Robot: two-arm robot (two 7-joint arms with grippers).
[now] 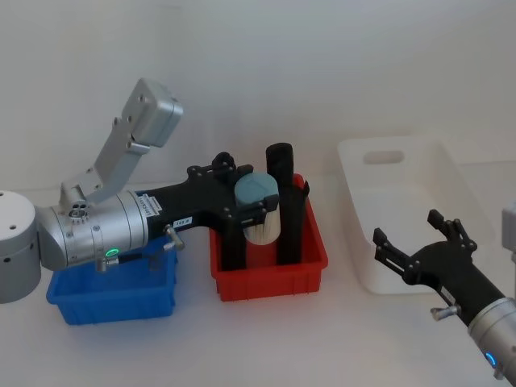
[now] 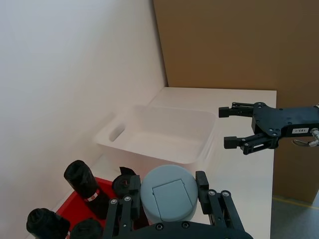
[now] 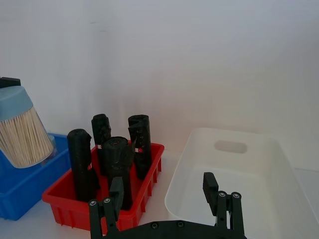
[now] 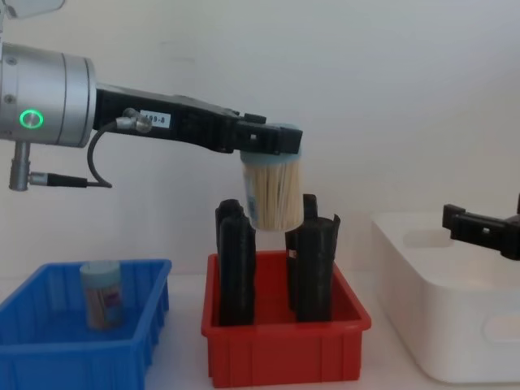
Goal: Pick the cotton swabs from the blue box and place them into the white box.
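- Nearest the robot, the right gripper hovers over the near edge of the white box, its fingers spread wide and holding nothing.
- On the other side, the blue box sits at the front left. A second jar stands upright inside it, well apart from either claw and not yet collected.
- Next comes a red bin, just beside the blue box and between it and the white box. It holds black rolled tubes standing on end.
- Above that red bin, the left gripper is clamped on a jar of cotton swabs. The fingers grip it up at the pale blue lid, so the clear body hangs below the claw, tilted a little. Its base rides lower than the tube tops, with contact hard to rule out from the chest view.
- As a judgement, the jar should be light and rigid, but its smooth plastic is likely slippery and thin enough to deform. The lid band looks the firmest place to hold. The second jar calls for the same grip from the side.
- Farthest right, the white box is open and empty, near the held jar but not under it. The carry looks about midway.
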